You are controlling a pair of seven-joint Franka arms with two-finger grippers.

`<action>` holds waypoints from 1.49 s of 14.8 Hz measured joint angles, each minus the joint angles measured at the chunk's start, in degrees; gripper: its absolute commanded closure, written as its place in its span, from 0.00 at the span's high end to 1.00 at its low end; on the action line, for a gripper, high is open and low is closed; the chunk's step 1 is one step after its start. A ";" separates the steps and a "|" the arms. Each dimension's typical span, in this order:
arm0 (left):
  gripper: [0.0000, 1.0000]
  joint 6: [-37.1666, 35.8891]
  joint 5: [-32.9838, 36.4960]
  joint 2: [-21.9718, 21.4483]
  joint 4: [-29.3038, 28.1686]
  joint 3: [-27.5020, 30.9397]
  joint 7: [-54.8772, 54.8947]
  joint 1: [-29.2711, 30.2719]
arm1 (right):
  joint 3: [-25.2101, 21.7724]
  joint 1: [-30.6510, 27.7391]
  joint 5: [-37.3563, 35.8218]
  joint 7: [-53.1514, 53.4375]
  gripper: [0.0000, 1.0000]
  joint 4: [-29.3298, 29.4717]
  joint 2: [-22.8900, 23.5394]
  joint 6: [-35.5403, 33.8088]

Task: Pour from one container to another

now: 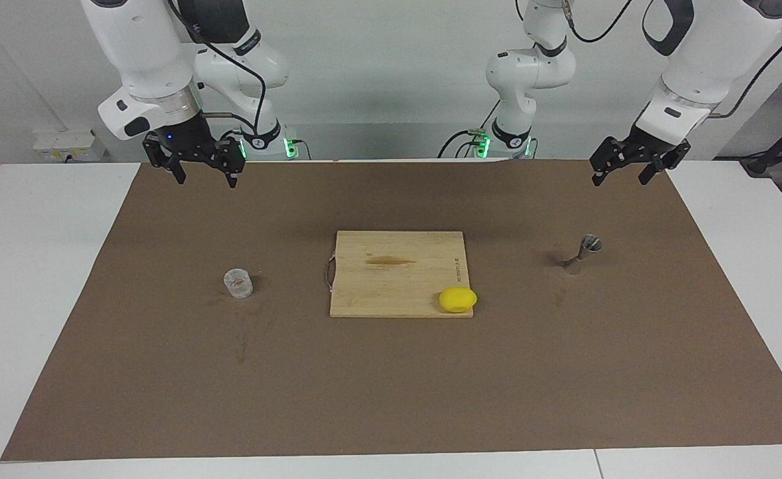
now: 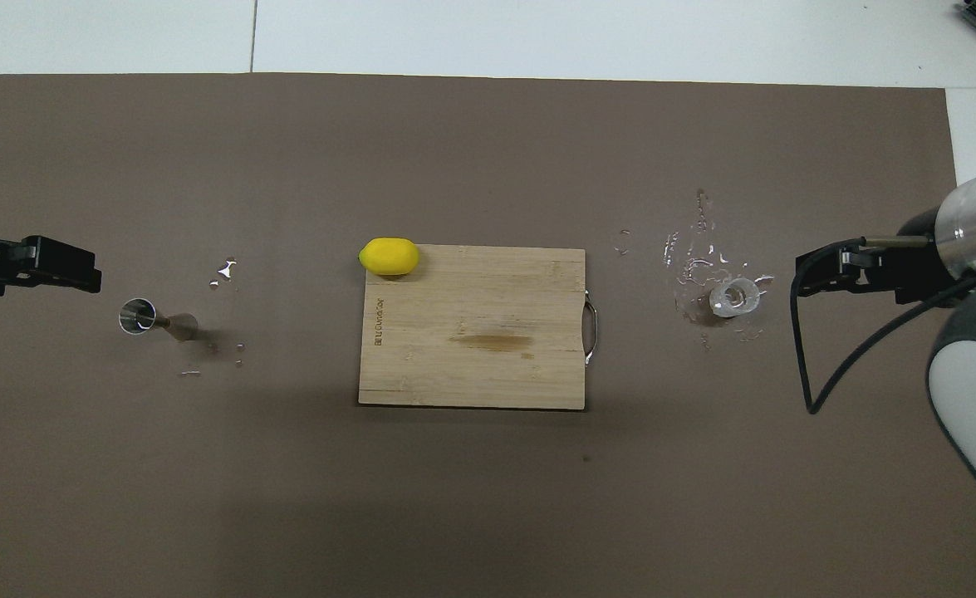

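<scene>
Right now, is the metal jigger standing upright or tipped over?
Upright: the jigger stands on one cone on the mat, open mouth facing up in the overhead view.

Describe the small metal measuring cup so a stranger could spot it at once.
Start at the wooden cutting board mid-table, then go toward the left arm's end of the brown mat. There stands a small silvery hourglass-shaped metal jigger, unlike the short clear glass cup at the other end.

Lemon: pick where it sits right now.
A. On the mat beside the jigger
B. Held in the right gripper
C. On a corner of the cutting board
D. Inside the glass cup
C: the lemon rests on a corner of the cutting board, at the board's edge farther from the robots, toward the left arm's end.
</scene>
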 measured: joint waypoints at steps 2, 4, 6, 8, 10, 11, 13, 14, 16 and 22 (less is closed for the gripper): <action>1.00 0.00 0.00 0.00 0.00 0.00 -0.06 0.00 | 0.00 0.00 0.00 0.00 1.00 0.00 0.00 0.00; 1.00 0.00 0.00 0.00 0.00 0.00 -0.10 0.00 | 0.00 0.00 0.00 0.00 1.00 0.00 0.00 0.00; 1.00 0.00 0.00 0.00 0.00 0.00 -0.12 0.00 | 0.00 0.00 0.00 0.00 1.00 0.00 0.00 0.00; 1.00 0.01 0.00 0.00 0.00 0.00 -0.12 0.00 | 0.00 0.00 0.00 0.00 1.00 0.00 0.00 0.00; 1.00 0.04 0.00 0.00 0.00 0.00 -0.12 0.00 | 0.00 0.00 0.00 0.00 1.00 0.00 0.00 0.00; 1.00 0.30 0.00 0.00 -0.01 0.00 -0.12 0.00 | 0.00 0.00 0.00 0.00 1.00 0.00 0.00 0.00; 1.00 2.66 0.00 -0.01 -0.32 0.01 -0.15 0.00 | 0.00 0.00 0.00 0.00 1.00 0.00 0.00 0.00; 1.00 4.05 0.00 -0.02 -0.74 0.02 -0.16 0.00 | 0.00 0.00 0.00 0.00 1.00 0.00 0.00 0.00; 1.00 7.41 0.00 -0.20 -2.50 0.01 -0.34 0.00 | 0.00 0.00 0.00 0.00 0.99 0.00 0.00 0.00; 1.00 17.21 0.00 -0.58 -9.64 -0.11 -5.33 -1.78 | 0.00 0.00 0.00 0.00 1.00 0.00 0.00 0.00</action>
